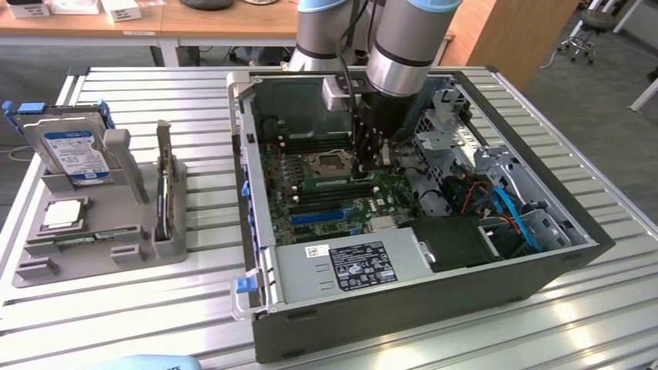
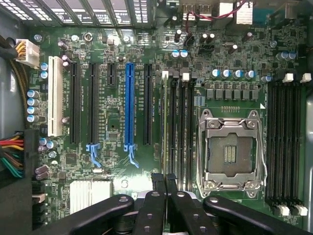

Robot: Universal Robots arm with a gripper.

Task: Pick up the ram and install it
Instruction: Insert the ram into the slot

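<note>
The ram (image 2: 166,127) is a thin green stick seen edge-on in the wrist view. It stands along the memory slot nearest the blue card slot (image 2: 129,107), beside the open processor socket (image 2: 230,149). My gripper (image 2: 164,180) is shut on its near end, one black fingertip (image 2: 157,180) on each side of it. Whether the stick sits fully down in the slot cannot be told. In the exterior view the gripper (image 1: 372,166) reaches deep into the open computer case (image 1: 411,308), just above the motherboard next to the socket (image 1: 331,163).
On the exterior view's left, a grey holder (image 1: 154,247) carries a hard drive (image 1: 74,150), a square silver chip (image 1: 64,213) and another green stick (image 1: 98,237). Inside the case are cables, the drive cage (image 1: 452,123) and the power supply (image 1: 355,266).
</note>
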